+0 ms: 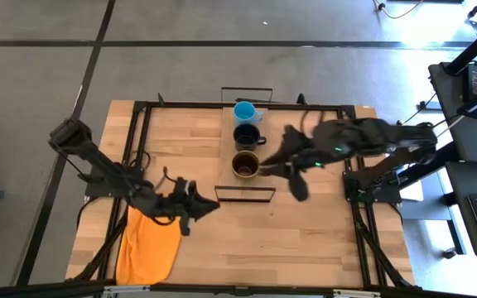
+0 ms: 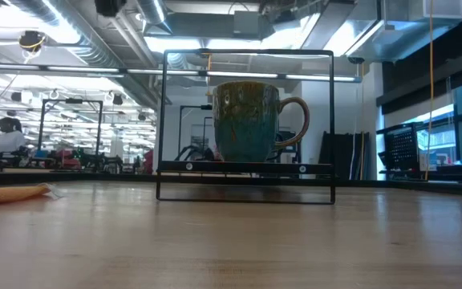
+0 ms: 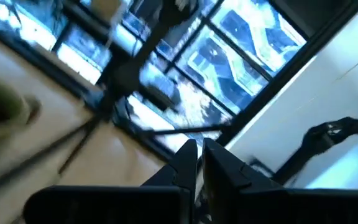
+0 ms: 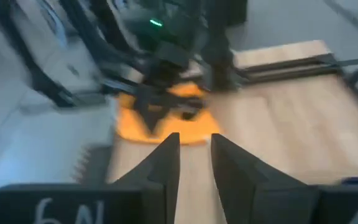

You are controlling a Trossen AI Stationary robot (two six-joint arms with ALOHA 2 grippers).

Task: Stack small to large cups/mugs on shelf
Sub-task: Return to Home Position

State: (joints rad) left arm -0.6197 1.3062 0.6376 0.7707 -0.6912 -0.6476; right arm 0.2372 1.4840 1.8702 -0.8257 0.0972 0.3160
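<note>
Bench (image 1: 321, 232): shelf (image 1: 243, 184) at centre, orange cloth (image 1: 149, 244) at one corner.
Left gripper (image 3: 197, 149) clenched, empty, over bench between cloth and shelf.
Right gripper (image 4: 194, 142) released, empty, beside shelf.
Row on shelf: olive-yellow mug (image 1: 245, 164) at cloth-side end, black mug (image 1: 247, 135) in middle, light-blue mug (image 1: 244, 111) at far end.

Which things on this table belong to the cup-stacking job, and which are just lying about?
Job: light-blue cup, black cup, olive cup, in a row on the shelf; left tool, shut, near the orange cloth; right tool, open, beside the shelf.
Lying about: orange cloth, on the table.
</note>
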